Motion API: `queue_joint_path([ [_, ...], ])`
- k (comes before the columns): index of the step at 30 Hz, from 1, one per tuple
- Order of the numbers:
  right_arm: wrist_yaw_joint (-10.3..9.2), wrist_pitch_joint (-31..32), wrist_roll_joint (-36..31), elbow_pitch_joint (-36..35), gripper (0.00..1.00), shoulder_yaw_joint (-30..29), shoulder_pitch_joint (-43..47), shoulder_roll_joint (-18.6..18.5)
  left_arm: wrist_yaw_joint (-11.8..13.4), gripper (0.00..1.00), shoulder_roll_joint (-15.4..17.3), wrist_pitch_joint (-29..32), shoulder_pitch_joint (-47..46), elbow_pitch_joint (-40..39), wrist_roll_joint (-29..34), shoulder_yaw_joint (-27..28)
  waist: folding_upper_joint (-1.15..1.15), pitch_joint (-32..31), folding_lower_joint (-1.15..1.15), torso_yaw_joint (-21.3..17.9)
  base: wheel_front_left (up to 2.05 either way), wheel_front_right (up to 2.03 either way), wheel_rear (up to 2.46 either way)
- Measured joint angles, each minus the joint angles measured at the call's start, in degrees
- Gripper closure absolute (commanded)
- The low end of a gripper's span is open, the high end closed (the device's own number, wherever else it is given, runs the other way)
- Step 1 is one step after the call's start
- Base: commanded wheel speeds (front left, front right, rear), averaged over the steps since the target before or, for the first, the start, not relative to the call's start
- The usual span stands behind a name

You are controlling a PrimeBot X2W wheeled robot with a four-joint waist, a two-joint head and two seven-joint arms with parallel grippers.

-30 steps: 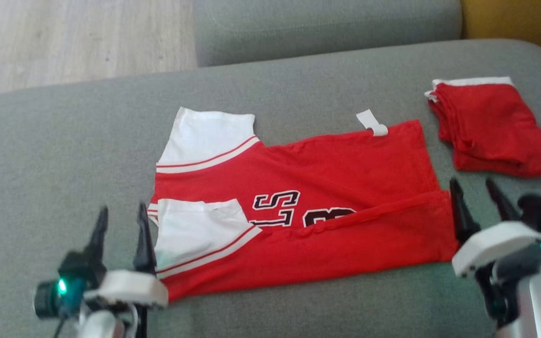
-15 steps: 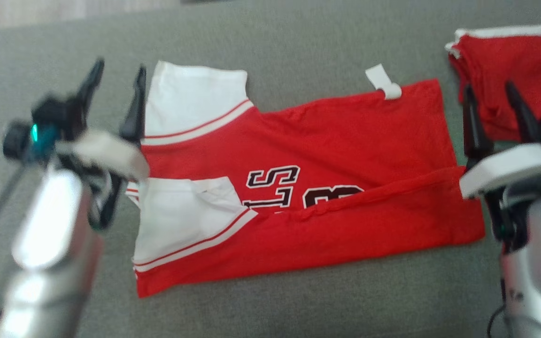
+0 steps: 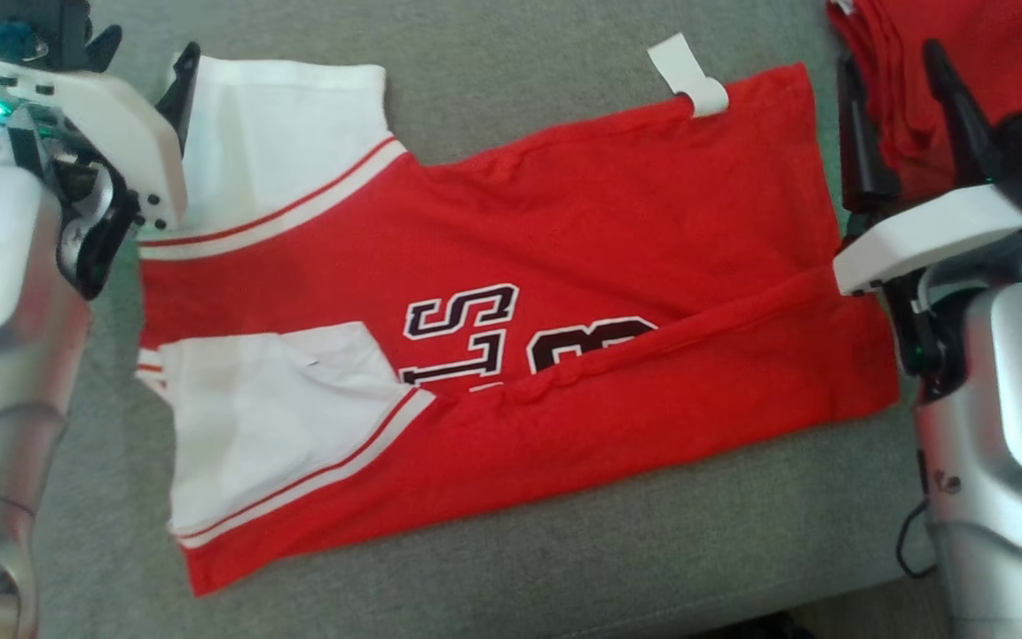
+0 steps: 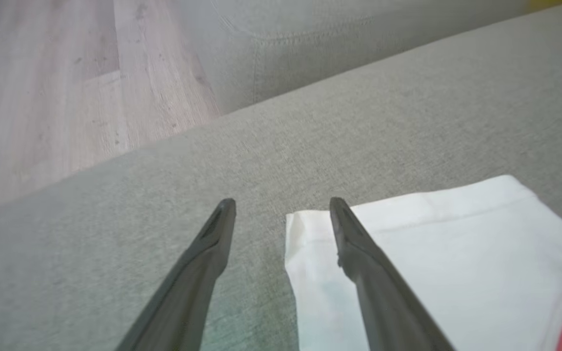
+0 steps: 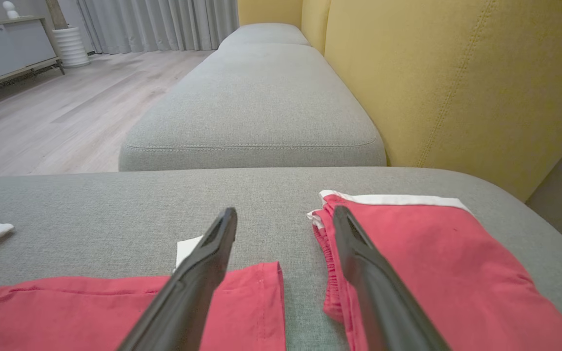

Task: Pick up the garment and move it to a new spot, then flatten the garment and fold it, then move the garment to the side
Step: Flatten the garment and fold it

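A broad grey sofa cushion (image 3: 564, 550) of coarse woven cloth with rounded edges carries everything. Spread flat across its middle lies the garment (image 3: 617, 222), a smooth red jersey turned sideways, its 2 white sleeves edged with thin red stripes lying toward the robot's left and its straight hem toward the right. Its near long side is folded up over the body, and that fold covers the lower part of the black, white-outlined lettering. Just beside the hem, apart from it by a strip of bare cushion, sits a folded red piece (image 5: 432, 253), thick and layered, with a white band along its far edge. The left fingers (image 4: 198, 273), dark, long and tapered, stand wide apart and hold nothing: 1 lies over the outer corner of the far white sleeve, the other over bare cushion. The right fingers (image 5: 198, 278) are likewise spread and empty, 1 above the garment's far hem corner, the other above the gathered edge of the folded piece. A small white label (image 3: 688, 75) curls out from the garment's far edge. The head view gives the lettering and both silver forearms; the left wrist view adds pale wood-plank floor (image 4: 42, 97); the right wrist view adds a stitched yellow backrest (image 5: 456, 73), a second grey cushion (image 5: 261, 97) and grey curtains (image 5: 164, 24).
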Motion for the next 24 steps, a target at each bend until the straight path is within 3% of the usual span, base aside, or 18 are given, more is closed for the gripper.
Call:
queue_joint_path([
  [14, 0.0, -2.6, 0.0, 2.4, 0.0, 0.0, -1.1, 1.4, 0.0, 0.0, 3.7, 5.7, -3.9, 2.7, -11.0, -10.0, 0.0, 2.4, -0.01, -2.4, 0.0, 0.0, 0.0],
  [15, 0.0, -2.6, -0.1, 2.7, 0.0, -0.1, -1.8, 1.4, 0.0, 0.42, 3.7, 7.9, -4.5, 2.7, -13.9, -10.7, 0.0, 2.4, -0.01, -2.3, 0.0, 0.0, 0.0],
  [16, 0.0, -2.6, -0.1, 2.8, 0.0, -0.1, -1.9, 1.4, 0.0, 1.0, 3.8, 8.7, -4.6, 2.1, -15.3, -11.5, 0.0, 2.3, -0.01, -2.3, 0.0, 0.0, 0.0],
  [20, 0.0, -2.6, -0.2, 3.8, 0.0, -1.3, -1.9, 1.2, 0.0, 1.0, 3.7, 6.6, -4.0, 0.4, -18.0, -13.7, 0.0, 1.6, 0.0, -1.5, 0.0, 0.0, 0.0],
  [24, 0.0, -2.0, 0.6, 4.5, 0.0, 0.7, -1.9, -0.1, 0.0, 1.0, 3.7, -0.9, -2.0, -0.9, -18.0, -14.1, 0.0, -0.2, -0.01, -0.2, 0.0, 0.0, 0.0],
])
